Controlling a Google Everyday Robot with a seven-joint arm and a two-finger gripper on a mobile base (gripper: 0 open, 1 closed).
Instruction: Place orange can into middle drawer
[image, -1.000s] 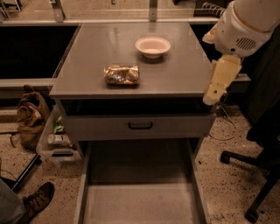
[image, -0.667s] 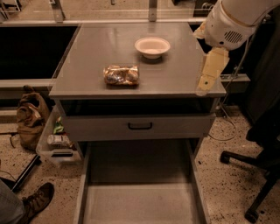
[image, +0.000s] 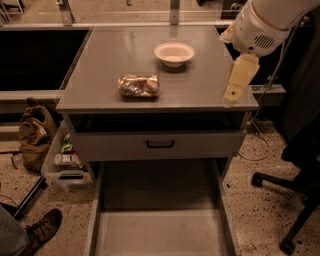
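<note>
While open fingers overhang table edge, orange can well apart

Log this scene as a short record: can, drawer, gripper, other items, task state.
can: small shiny orange-gold drink can, lying on its side on the gray cabinet top, near the front
drawer: wide shallow gray metal drawer, pulled out at the bottom, floor bare
gripper: cream-coloured gripper, over the cabinet top's right front corner, apart from the can
other: round white bowl, upright, behind and right of the can; gray drawer front with black handle, closed
task state: can not yet in drawer
</note>
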